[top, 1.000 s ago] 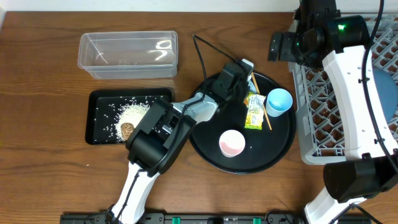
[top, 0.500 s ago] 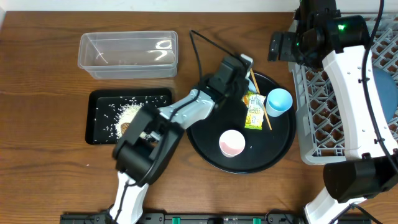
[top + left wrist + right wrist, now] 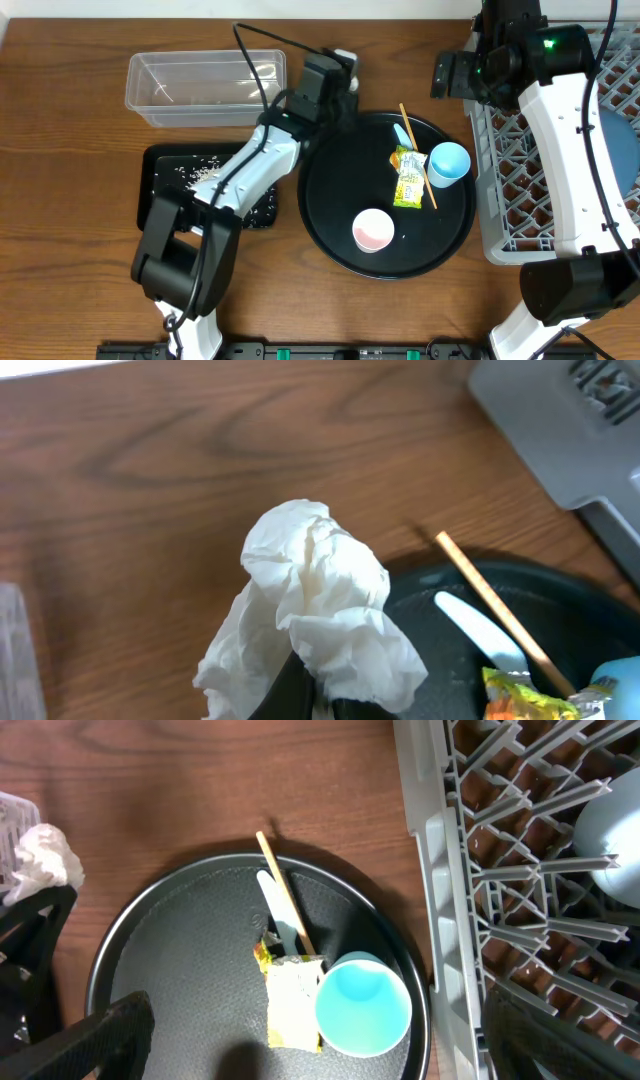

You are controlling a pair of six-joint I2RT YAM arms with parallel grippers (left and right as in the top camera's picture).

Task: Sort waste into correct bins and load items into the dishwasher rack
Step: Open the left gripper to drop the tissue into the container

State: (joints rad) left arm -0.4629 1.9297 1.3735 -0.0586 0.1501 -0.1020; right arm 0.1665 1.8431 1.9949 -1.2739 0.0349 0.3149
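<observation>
My left gripper (image 3: 335,80) is shut on the crumpled white tissue (image 3: 315,600) and holds it above the table, between the clear tub (image 3: 205,88) and the round black tray (image 3: 330,230). The tissue also shows in the right wrist view (image 3: 40,855). On the round tray lie the printed wrapper (image 3: 408,178), the light blue cup (image 3: 449,163), the pink cup (image 3: 373,231), the chopstick (image 3: 417,155) and the white utensil (image 3: 403,133). The shallow black tray (image 3: 160,165) holds rice (image 3: 200,172); my left arm hides the brown lump. My right gripper (image 3: 330,1065) is open and empty, high above the round tray.
The grey dishwasher rack (image 3: 520,180) stands at the right, touching the round tray's edge, with a pale bluish dish (image 3: 625,150) inside. My left arm stretches over the black tray. A black cable (image 3: 255,50) loops over the clear tub.
My left gripper has lifted the tissue off the round tray and swung left and back toward the clear tub. The right arm has not moved.
</observation>
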